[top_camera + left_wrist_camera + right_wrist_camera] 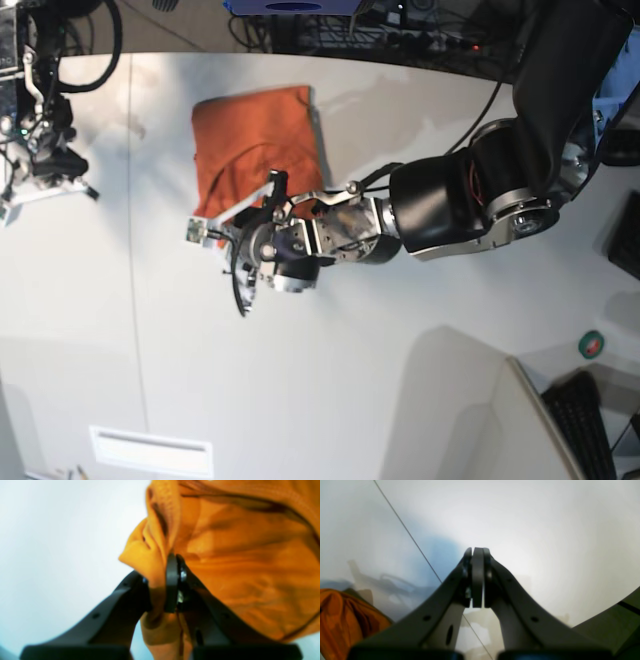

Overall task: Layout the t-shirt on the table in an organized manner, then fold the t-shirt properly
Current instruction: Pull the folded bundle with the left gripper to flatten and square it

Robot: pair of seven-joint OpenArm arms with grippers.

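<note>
The orange t-shirt (255, 140) lies crumpled and partly doubled over on the white table (330, 380), toward its far edge. My left gripper (160, 580) is shut on a bunched fold at the shirt's edge, with orange cloth squeezed between its black fingers (172, 585). In the base view this gripper (222, 222) sits at the shirt's near left corner. My right gripper (477, 552) is shut with nothing in it, above bare table. From there the t-shirt (340, 620) shows only at the lower left. The right arm (40, 140) stands at the table's far left.
A thin seam line (407, 533) runs across the table. Cables and equipment crowd the far curved edge (400, 45). A keyboard (600, 420) and a round green-and-red object (592, 345) sit at the right. A white slot-like strip (150, 450) is at the near left.
</note>
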